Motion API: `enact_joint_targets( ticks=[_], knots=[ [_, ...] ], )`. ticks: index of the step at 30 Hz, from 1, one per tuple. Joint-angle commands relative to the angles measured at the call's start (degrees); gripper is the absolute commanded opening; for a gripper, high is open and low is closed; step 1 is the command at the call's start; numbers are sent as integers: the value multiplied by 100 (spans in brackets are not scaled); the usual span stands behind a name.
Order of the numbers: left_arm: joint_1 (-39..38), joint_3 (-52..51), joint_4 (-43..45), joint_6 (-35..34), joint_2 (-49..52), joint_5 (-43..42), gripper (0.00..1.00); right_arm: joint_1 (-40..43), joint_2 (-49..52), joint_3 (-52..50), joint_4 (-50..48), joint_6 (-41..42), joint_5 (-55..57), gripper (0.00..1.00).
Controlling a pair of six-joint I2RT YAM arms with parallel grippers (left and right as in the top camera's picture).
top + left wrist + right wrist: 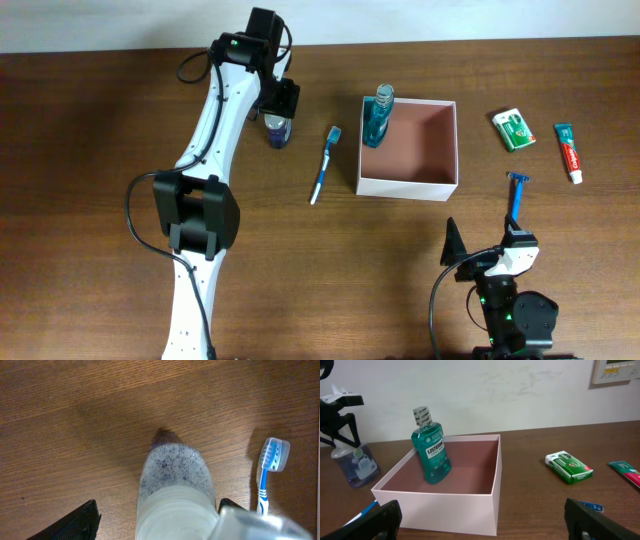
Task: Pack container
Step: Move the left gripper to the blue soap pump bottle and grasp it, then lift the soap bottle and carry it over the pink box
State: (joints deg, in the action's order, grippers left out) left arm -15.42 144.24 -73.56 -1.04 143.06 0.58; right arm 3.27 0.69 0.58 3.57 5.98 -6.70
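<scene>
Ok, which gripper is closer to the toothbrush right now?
Left. The left gripper straddles the small bottle right beside the toothbrush. The right gripper sits on the other side of the box, near the razor.

mouthwash (pixel 377 120) stands in the container (pixel 408 187); toothbrush (pixel 324 166) lies beside its left wall.

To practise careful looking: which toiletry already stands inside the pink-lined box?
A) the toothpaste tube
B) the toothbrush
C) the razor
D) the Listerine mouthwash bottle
D: the Listerine mouthwash bottle stands upright in a corner of the container, while the toothbrush, toothpaste tube and razor lie on the table outside it.
</scene>
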Motion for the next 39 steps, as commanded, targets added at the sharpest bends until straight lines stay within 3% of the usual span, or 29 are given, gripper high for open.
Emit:
enact_joint_targets(
  ticks=[1,6,17,25,32,39],
  knots=[
    [-17,-17,76,109,31,-83,78,-42,-44,-26,35,7,48,99],
    [-17,-17,122,107,31,-83,77,-42,-44,-26,35,7,48,99],
    [-17,-17,114,101,31,-85,54,-42,-44,-26,33,7,48,99],
    [-17,-15,92,59,28,-125,45,-42,-44,-26,33,7,48,99],
    [-17,87,-162,59,28,-127,40,-42,-44,-26,33,7,48,99],
    [-17,837,-588,59,28,-127,40,-42,-44,-26,35,7,48,99]
  ],
)
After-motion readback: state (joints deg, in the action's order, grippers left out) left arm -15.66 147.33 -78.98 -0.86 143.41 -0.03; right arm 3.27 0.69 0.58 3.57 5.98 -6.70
